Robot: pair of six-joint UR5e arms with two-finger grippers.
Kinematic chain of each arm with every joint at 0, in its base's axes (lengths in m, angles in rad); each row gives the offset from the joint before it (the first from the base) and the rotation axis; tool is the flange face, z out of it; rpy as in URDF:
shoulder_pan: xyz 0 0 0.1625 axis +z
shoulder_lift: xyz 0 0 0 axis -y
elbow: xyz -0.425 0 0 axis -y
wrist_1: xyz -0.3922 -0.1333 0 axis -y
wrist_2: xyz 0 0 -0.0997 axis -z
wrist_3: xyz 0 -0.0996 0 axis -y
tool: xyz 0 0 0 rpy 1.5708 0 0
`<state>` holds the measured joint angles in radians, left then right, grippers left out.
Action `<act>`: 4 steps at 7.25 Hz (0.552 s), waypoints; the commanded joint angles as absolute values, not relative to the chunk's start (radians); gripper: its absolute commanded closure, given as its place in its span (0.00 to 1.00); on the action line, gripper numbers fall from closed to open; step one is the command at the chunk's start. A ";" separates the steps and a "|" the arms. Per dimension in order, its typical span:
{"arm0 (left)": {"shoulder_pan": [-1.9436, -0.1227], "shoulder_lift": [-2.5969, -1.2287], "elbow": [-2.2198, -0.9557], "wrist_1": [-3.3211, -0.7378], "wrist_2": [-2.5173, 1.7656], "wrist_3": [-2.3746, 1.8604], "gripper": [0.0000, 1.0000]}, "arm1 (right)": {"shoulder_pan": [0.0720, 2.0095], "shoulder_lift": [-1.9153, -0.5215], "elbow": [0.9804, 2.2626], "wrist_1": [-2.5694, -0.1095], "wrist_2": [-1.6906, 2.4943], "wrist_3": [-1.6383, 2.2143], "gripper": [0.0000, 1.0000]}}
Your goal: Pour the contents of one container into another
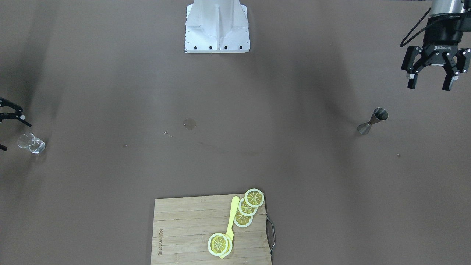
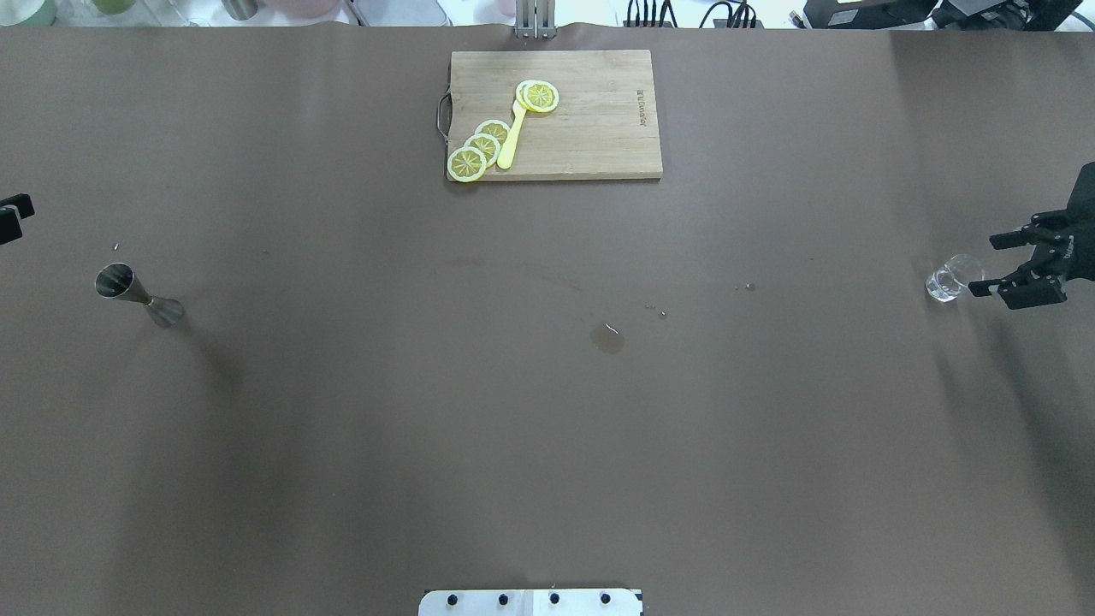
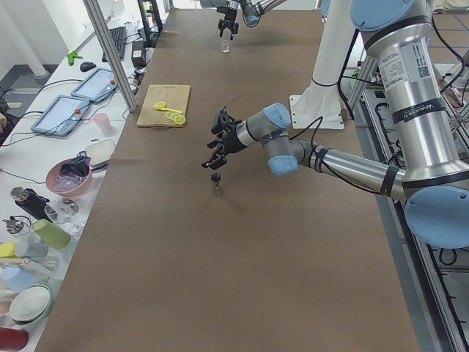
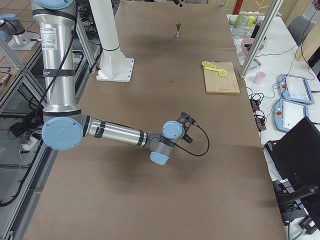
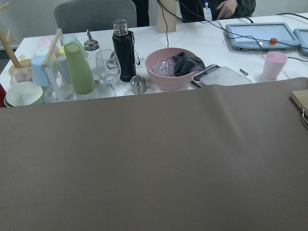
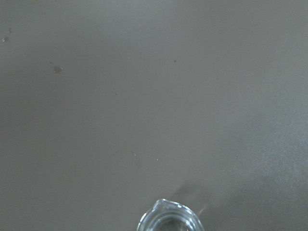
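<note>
— How does the left end effector [image 1: 430, 84] stand?

— Its fingers are spread wide and hold nothing. It hangs above the counter [image 2: 342, 445], pointing down, close to the metal jigger [image 1: 372, 121] but clear of it.

— And the jigger itself?

— It stands upright on the counter on the robot's left, alone, with its wider cup on top.

— What about the right end effector [image 2: 991, 267]?

— It is also spread wide and empty. It sits low on the far right of the counter, angled mostly downward, with its fingertips aimed at the small clear glass [image 2: 948, 281].

— Is the glass between the fingers?

— No. In the overhead view it stands upright just ahead of the fingertips, and no contact shows. The right wrist camera catches only its rim at the bottom edge.

— So the two vessels are far from each other?

— Well apart, at opposite ends of the counter. Between them, near the middle, lies a small wet spot [image 2: 607, 339] with a few droplets beside it.

— Anything else out there?

— A wooden cutting board [image 2: 599, 128] at the far edge, opposite the robot, carrying lemon slices [image 2: 482, 147] and a yellow utensil [image 2: 511, 141].
</note>
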<state>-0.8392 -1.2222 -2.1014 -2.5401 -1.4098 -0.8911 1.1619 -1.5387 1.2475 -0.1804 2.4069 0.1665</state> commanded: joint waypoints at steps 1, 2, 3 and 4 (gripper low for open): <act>-0.688 -1.212 -1.989 -2.734 -1.181 -0.896 0.03 | 1.126 -1.522 1.244 -0.166 2.318 0.173 0.00; -0.623 -1.222 -1.900 -2.847 -1.081 -0.896 0.03 | 1.111 -1.516 1.244 -0.166 2.294 0.172 0.00; -0.602 -1.245 -1.832 -2.917 -1.054 -0.896 0.03 | 1.095 -1.511 1.229 -0.167 2.261 0.172 0.00; -0.582 -1.255 -1.794 -2.969 -1.020 -0.896 0.03 | 1.088 -1.509 1.224 -0.166 2.249 0.173 0.00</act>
<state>-0.6153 -1.2389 -1.8587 -2.8887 -1.0722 -0.8958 1.1018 -1.5132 1.2330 -0.1665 2.2751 0.1722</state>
